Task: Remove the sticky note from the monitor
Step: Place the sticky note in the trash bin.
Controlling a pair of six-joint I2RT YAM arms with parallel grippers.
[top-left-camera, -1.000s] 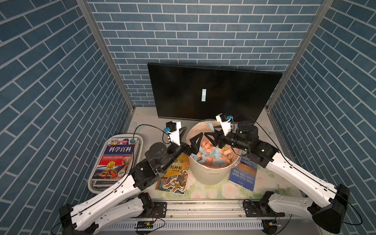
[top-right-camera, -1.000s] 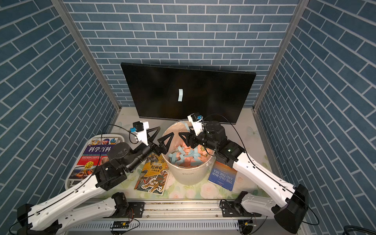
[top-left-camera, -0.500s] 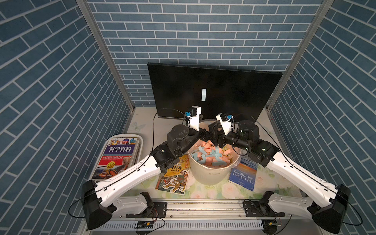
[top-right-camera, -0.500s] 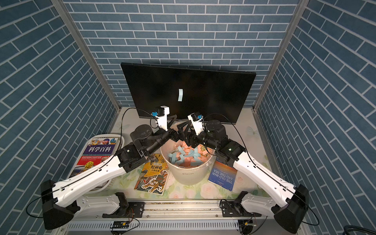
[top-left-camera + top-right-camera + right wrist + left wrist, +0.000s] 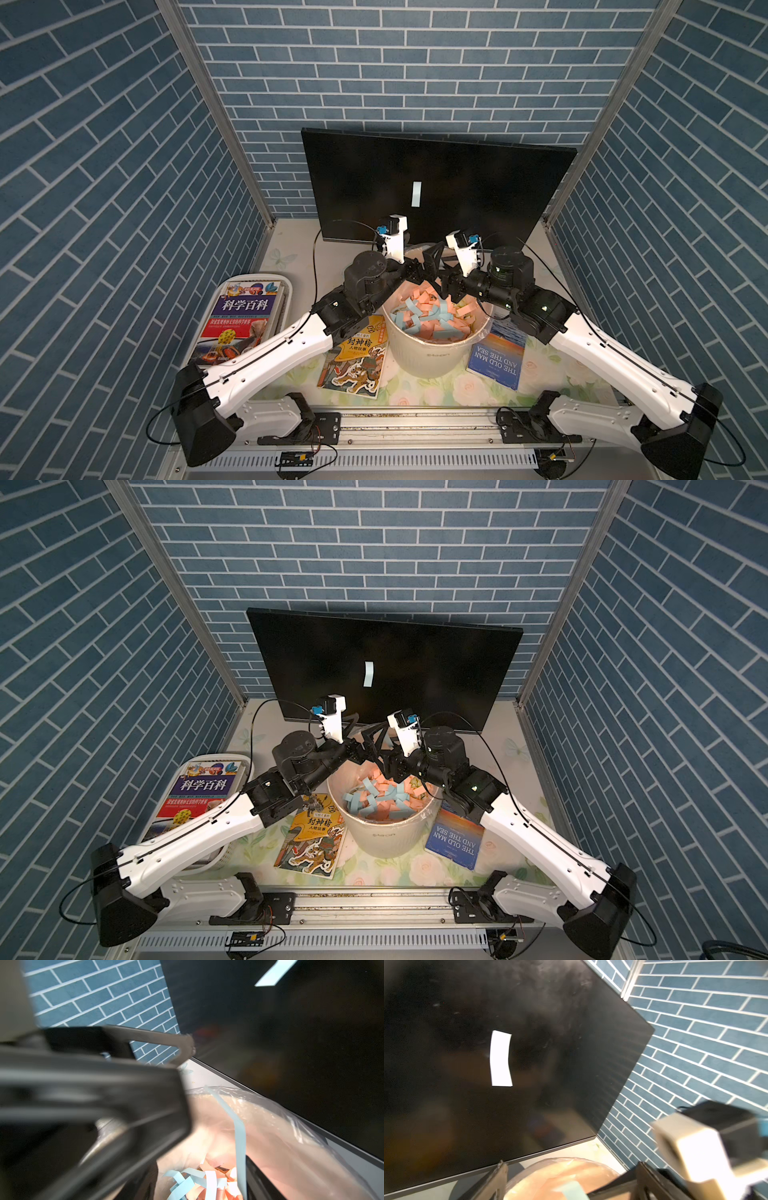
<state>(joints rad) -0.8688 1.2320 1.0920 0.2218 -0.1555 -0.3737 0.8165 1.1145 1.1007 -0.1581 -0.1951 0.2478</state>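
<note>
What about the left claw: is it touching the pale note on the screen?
Apart. The left wrist view shows bare monitor screen between the left gripper and the sticky note.

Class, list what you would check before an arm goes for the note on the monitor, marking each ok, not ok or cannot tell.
1. Sticky note on the monitor, uncovered: ok.
2. Left gripper open: ok.
3. Right gripper empty: cannot tell; a blue strip hangs beside it.
4. Room between the two: cannot tell; both crowd above the bin.
5. Note in the left wrist view: ok.
</note>
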